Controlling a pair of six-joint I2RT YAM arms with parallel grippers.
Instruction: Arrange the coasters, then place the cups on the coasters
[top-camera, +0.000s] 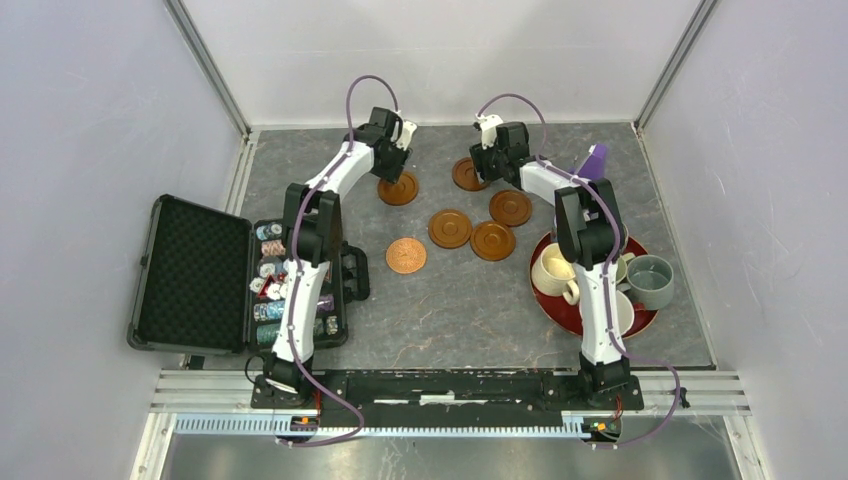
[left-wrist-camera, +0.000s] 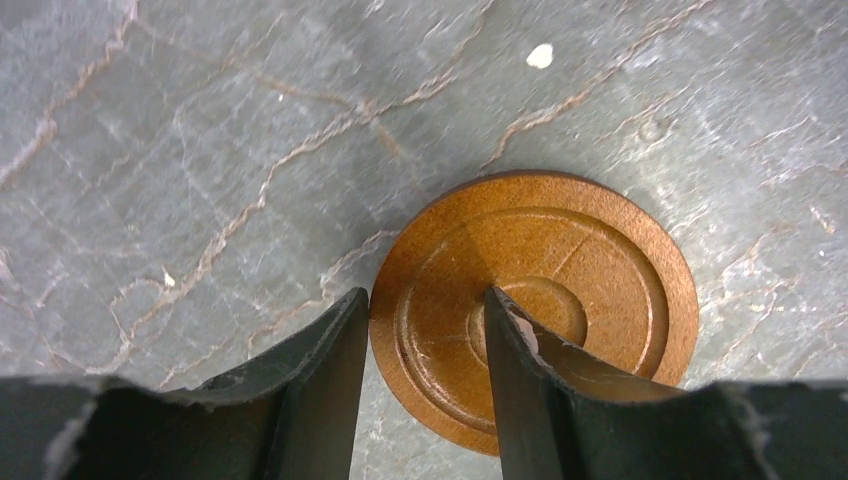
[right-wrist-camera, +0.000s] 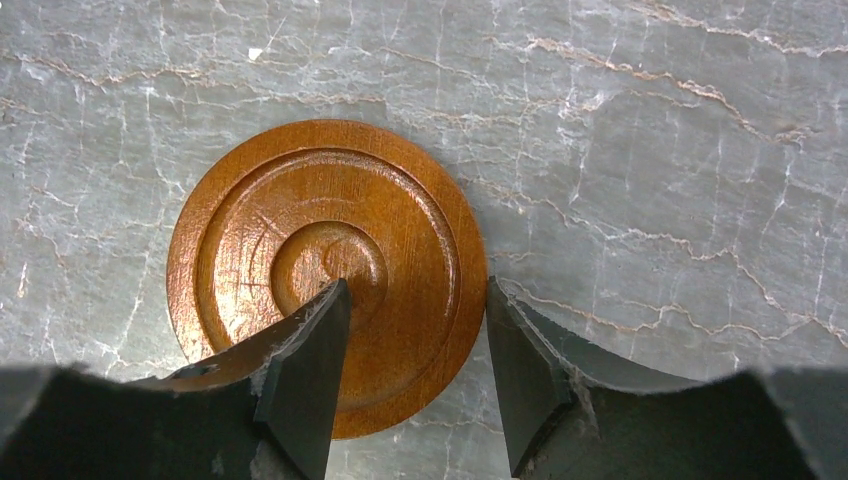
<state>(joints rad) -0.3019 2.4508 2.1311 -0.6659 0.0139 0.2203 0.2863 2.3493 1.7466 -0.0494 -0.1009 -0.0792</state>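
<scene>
Over at the left edge of the tabletop the black case (top-camera: 190, 272) lies open beside its poker chips (top-camera: 268, 272), out of play. Next comes the left gripper (left-wrist-camera: 425, 293), reached toward the far edge, left of centre, and its jaws straddle the rim of the far-left coaster (left-wrist-camera: 590, 250). One finger is outside the edge, the other inside by the centre ring, and the disc lies flat, spreading off to the right in the wrist view. Mid-tabletop, four loose coasters (top-camera: 450, 228) wait, the copper-orange coaster (top-camera: 406, 255) nearest the arms. Then the right gripper (right-wrist-camera: 416, 288), a mirror image: its jaws sit astride the rim of the far-right coaster (right-wrist-camera: 300, 200), with the disc off to their left, but whether they've bitten we cannot tell. These are round discs, so there's no long axis to mind, and we judge each arm best placed for its own. The cups (top-camera: 552, 268) sit on the red tray (top-camera: 560, 312) by the right edge, none on a coaster yet.
</scene>
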